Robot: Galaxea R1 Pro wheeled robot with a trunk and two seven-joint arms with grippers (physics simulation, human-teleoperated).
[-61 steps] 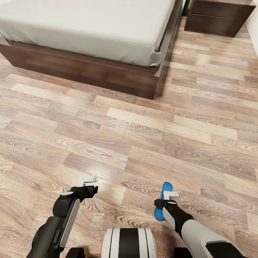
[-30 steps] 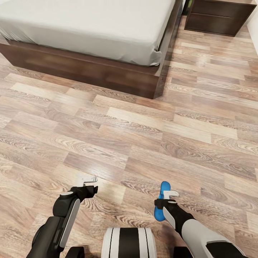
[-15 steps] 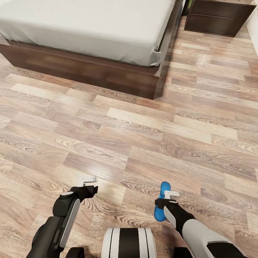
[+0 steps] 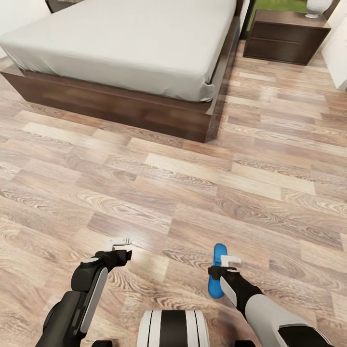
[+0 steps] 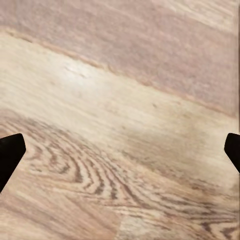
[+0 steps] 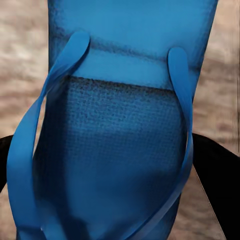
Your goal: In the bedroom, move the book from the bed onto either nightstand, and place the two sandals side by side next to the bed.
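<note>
We see glossy wood-plank floor (image 4: 159, 193), bed (image 4: 144, 53) with pale mattress on dark frame, nightstand (image 4: 286, 36) beyond. Right gripper (image 4: 222, 266) clamps blue sandal (image 6: 120, 130), woven-textured sole, smooth straps, above floor. Left gripper (image 4: 120, 245) spread wide, empty.

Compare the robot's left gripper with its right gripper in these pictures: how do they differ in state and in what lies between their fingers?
The left gripper is open and holds nothing; in its wrist view bare wood floor lies between its spread fingers. The right gripper is shut on a blue sandal, and its wrist view looks straight onto the sole and straps. Both hang low over the floor at about the same height, short of the bed.
</note>
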